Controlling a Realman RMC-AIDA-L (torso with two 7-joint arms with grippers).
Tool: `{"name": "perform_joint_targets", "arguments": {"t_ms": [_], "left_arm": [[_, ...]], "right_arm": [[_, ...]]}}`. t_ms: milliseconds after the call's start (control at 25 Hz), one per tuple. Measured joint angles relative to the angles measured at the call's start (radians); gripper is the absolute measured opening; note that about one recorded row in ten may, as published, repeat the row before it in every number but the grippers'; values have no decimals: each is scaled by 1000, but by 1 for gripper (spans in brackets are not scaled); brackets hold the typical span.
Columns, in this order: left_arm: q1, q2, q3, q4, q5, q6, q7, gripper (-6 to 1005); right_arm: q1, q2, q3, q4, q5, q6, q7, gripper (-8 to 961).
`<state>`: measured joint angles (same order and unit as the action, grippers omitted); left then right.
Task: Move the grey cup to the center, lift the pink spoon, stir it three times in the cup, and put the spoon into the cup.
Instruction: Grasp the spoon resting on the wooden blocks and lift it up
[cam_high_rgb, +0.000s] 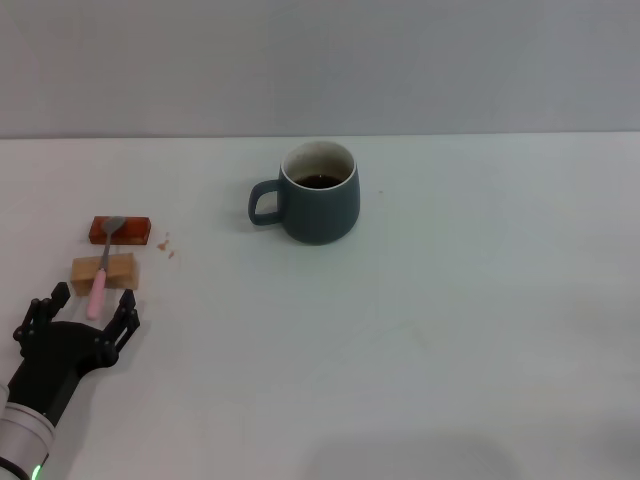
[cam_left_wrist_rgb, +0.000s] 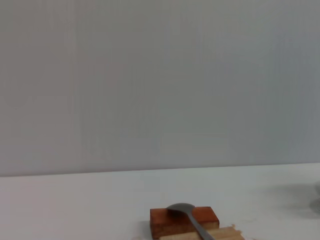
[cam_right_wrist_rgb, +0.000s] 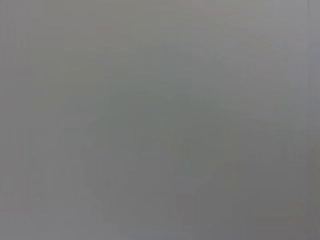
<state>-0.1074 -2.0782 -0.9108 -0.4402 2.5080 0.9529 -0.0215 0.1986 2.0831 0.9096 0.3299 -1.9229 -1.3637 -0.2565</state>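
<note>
Lying near the tabletop's left edge, the pink spoon (cam_high_rgb: 98, 285) points its handle end straight into the left gripper (cam_high_rgb: 90, 298), fingers spread apart. Its long axis runs away toward the far edge. The right gripper is out of view.

Bright, even, diffuse light with faint soft shadows; right wrist view blank grey.

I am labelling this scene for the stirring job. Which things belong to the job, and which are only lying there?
Belong to the job:
grey cup
pink spoon
left gripper, open at the spoon's handle end

Only lying there:
red-brown block and tan block, both under the spoon
</note>
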Motion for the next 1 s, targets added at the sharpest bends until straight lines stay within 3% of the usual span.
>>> {"name": "perform_joint_targets", "arguments": {"t_ms": [360,680,1000], "left_arm": [[-2,1,6,-1,0,0,0,829],[-3,2,6,-10,0,-3,-2,712],[-15,3,1,-4,0,-29,-6,684]], "right_arm": [[-3,0,-2,0,-5,-3,1,-1],[-12,0,-3,1,-6,-11,1,-1],[-16,0,-5,1,-7,-11,0,0]]}}
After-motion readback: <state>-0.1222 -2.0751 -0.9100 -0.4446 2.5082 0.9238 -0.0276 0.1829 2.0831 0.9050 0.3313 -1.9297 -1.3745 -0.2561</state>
